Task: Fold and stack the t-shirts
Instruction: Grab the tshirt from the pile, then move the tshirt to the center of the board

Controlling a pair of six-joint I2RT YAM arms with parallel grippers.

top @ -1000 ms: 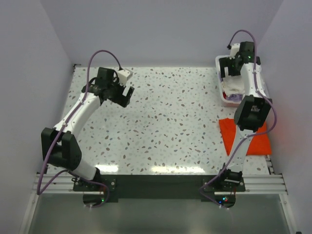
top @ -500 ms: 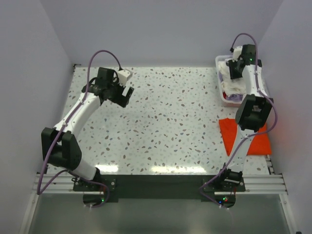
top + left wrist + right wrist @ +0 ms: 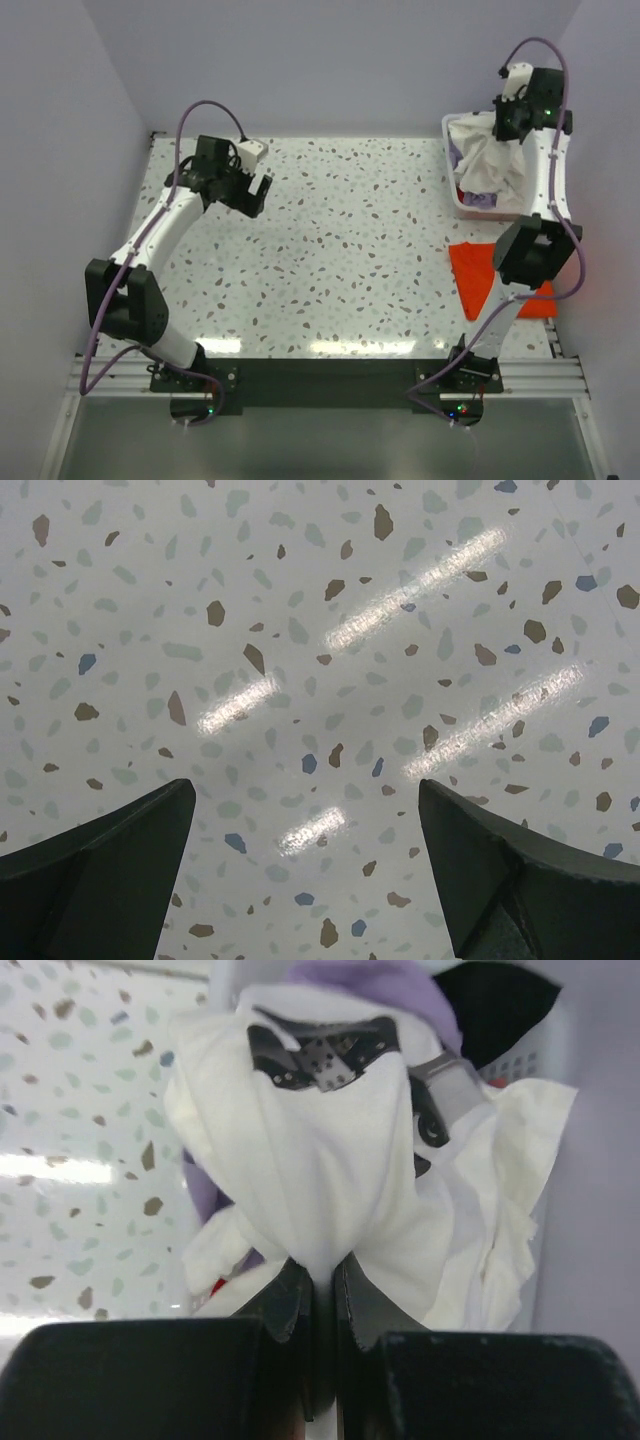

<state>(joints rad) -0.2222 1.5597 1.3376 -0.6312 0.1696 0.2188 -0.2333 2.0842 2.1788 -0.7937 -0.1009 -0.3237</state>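
A cream-white t-shirt (image 3: 488, 160) (image 3: 330, 1160) with a dark print hangs in a bunch above the white basket (image 3: 460, 205). My right gripper (image 3: 505, 122) (image 3: 322, 1270) is shut on a pinch of its cloth, raised over the basket. A lavender t-shirt (image 3: 482, 200) (image 3: 370, 978) lies in the basket under it. An orange-red t-shirt (image 3: 475, 275) lies flat on the table, near the right arm. My left gripper (image 3: 258, 190) (image 3: 305, 850) hovers open over bare speckled tabletop at the far left, nothing between its fingers.
The basket stands at the table's back right corner against the wall. Walls close in the table on the left, back and right. The right arm's elbow (image 3: 530, 250) hangs over the orange-red t-shirt.
My right gripper has shut on the cream-white t-shirt and lifted it up out of the basket, toward the back right. The left arm has barely moved.
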